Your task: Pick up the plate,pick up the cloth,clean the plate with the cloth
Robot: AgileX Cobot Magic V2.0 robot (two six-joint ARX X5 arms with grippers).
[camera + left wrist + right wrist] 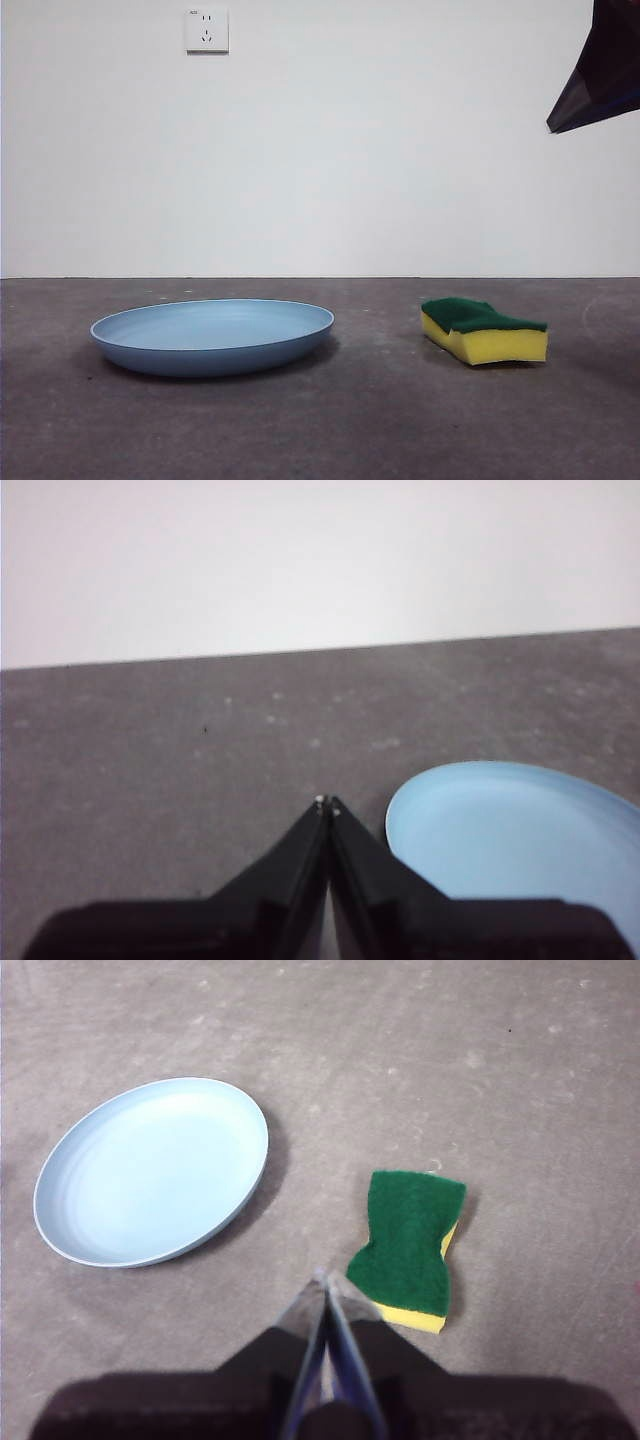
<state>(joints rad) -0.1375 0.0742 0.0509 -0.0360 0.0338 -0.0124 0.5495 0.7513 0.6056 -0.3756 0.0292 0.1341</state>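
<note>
Grey, matte tabletop point(330, 430) carries the wide, shallow, round light-blue plate point(212, 335), empty and flat. Well apart from it lies the yellow foam sponge with dark-green scouring top point(484, 330). Nothing looks lifted yet; next comes gripping the plate's rim. Left gripper point(327, 805) near the plate and right gripper point(325, 1282) high and to the right of both are closed, empty.

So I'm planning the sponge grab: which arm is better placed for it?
Probably the right. The right gripper hangs high and to the right of the sponge, fingers together. The left gripper sits beside the plate, sponge out of its view.
</note>
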